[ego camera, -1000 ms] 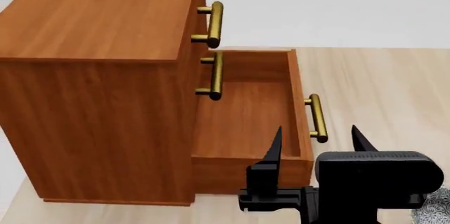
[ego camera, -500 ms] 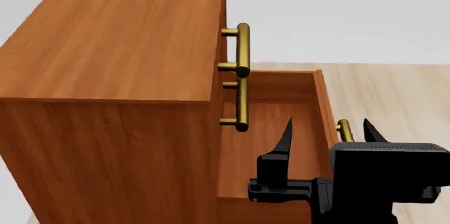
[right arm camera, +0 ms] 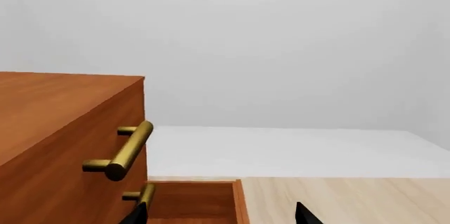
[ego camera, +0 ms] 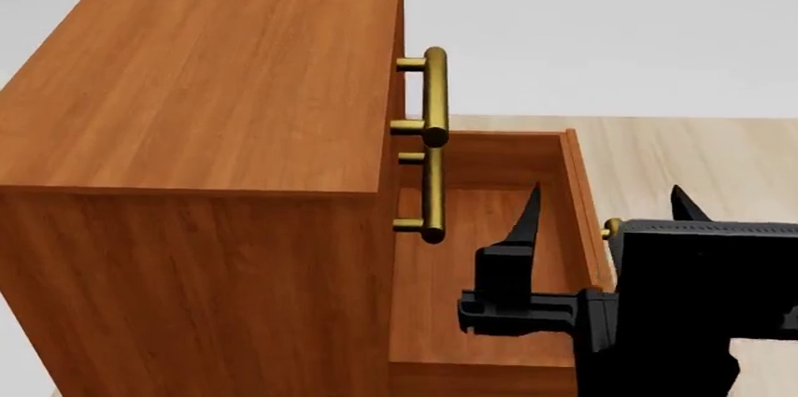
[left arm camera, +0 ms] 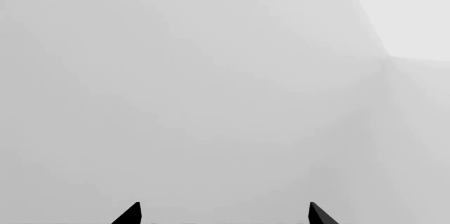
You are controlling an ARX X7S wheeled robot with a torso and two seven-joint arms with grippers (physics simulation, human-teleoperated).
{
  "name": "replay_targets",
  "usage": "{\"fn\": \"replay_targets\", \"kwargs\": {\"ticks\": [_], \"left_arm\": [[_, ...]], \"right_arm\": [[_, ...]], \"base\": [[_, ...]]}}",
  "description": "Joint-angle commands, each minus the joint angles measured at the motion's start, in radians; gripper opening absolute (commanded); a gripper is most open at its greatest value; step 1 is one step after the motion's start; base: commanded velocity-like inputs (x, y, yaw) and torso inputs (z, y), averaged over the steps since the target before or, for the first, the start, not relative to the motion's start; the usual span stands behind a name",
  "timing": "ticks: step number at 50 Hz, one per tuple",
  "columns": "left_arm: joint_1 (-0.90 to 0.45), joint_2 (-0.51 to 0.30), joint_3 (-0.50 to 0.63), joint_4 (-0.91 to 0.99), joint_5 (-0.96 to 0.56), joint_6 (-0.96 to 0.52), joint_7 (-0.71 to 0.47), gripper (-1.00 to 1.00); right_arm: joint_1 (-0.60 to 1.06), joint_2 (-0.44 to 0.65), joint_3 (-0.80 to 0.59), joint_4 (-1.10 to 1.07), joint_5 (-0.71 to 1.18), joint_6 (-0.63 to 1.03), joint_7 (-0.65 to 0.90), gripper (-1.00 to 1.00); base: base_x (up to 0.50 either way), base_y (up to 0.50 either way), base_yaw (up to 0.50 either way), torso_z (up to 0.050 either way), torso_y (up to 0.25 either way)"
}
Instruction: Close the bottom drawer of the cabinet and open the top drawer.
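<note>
The cabinet fills the left of the head view, seen from above. The top drawer is shut; its brass handle sticks out from the front, with the middle drawer's handle below it. The bottom drawer is pulled far out, its box empty, and only an end of its handle shows. My right gripper is open, hovering above the open drawer's front edge. In the right wrist view, the right gripper faces the top handle and the open drawer. My left gripper is open and empty, facing blank grey.
Pale wood floor lies to the right of the cabinet, with a white surface beyond it. The right arm's black body covers the lower right of the head view.
The head view has moved in closer to the cabinet. My right gripper has risen and shifted right, now over the bottom drawer's front edge. The drawers have not moved.
</note>
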Motion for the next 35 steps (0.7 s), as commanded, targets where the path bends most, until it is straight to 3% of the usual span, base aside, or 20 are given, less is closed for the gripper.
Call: {"fn": "replay_targets", "kwargs": {"ticks": [1, 5, 7, 10, 13, 20, 23, 25, 29, 31, 33, 35], "left_arm": [[0.036, 0.013, 0.012, -0.012, 0.006, 0.046, 0.012, 1.0], [-0.013, -0.029, -0.002, 0.007, -0.046, -0.033, -0.031, 1.0], [0.041, 0.008, 0.014, -0.014, 0.0, 0.047, 0.007, 1.0], [0.054, 0.013, 0.016, -0.011, 0.005, 0.063, 0.011, 1.0], [-0.005, -0.033, 0.004, 0.001, -0.045, -0.016, -0.031, 1.0], [0.013, -0.032, 0.017, 0.0, -0.032, 0.004, -0.032, 1.0], [0.064, 0.002, 0.032, -0.021, 0.012, 0.083, 0.005, 1.0], [0.006, -0.044, 0.021, -0.002, -0.039, -0.004, -0.04, 1.0], [0.054, -0.015, 0.036, -0.018, -0.001, 0.063, -0.01, 1.0], [0.007, -0.052, 0.025, 0.002, -0.047, -0.009, -0.049, 1.0], [0.048, -0.025, 0.037, -0.015, -0.009, 0.053, -0.021, 1.0], [0.023, -0.045, 0.035, -0.009, -0.03, 0.018, -0.04, 1.0]], "right_arm": [[0.183, 0.019, 0.098, -0.089, 0.074, 0.283, 0.013, 1.0], [0.28, 0.039, 0.148, -0.098, 0.095, 0.415, 0.014, 1.0], [0.316, 0.058, 0.18, -0.079, 0.133, 0.452, 0.033, 1.0], [0.339, 0.125, 0.216, -0.017, 0.333, 0.452, 0.173, 1.0], [0.364, 0.18, 0.246, 0.036, 0.48, 0.451, 0.277, 1.0], [0.417, 0.267, 0.279, 0.142, 0.714, 0.447, 0.446, 1.0], [0.43, 0.295, 0.271, 0.178, 0.742, 0.44, 0.477, 1.0], [0.435, 0.307, 0.275, 0.198, 0.762, 0.434, 0.482, 1.0], [0.441, 0.329, 0.27, 0.249, 0.774, 0.425, 0.49, 1.0], [0.444, 0.335, 0.267, 0.272, 0.78, 0.42, 0.493, 1.0], [0.443, 0.347, 0.249, 0.297, 0.767, 0.406, 0.488, 1.0], [0.444, 0.345, 0.254, 0.327, 0.768, 0.4, 0.488, 1.0]], "base": [[0.0, 0.0, 0.0, 0.0, 0.0], [0.0, 0.0, 0.0, 0.0, 0.0], [0.0, 0.0, 0.0, 0.0, 0.0], [0.0, 0.0, 0.0, 0.0, 0.0], [0.0, 0.0, 0.0, 0.0, 0.0], [0.0, 0.0, 0.0, 0.0, 0.0], [0.0, 0.0, 0.0, 0.0, 0.0], [0.0, 0.0, 0.0, 0.0, 0.0], [0.0, 0.0, 0.0, 0.0, 0.0], [0.0, 0.0, 0.0, 0.0, 0.0], [0.0, 0.0, 0.0, 0.0, 0.0], [0.0, 0.0, 0.0, 0.0, 0.0]]}}
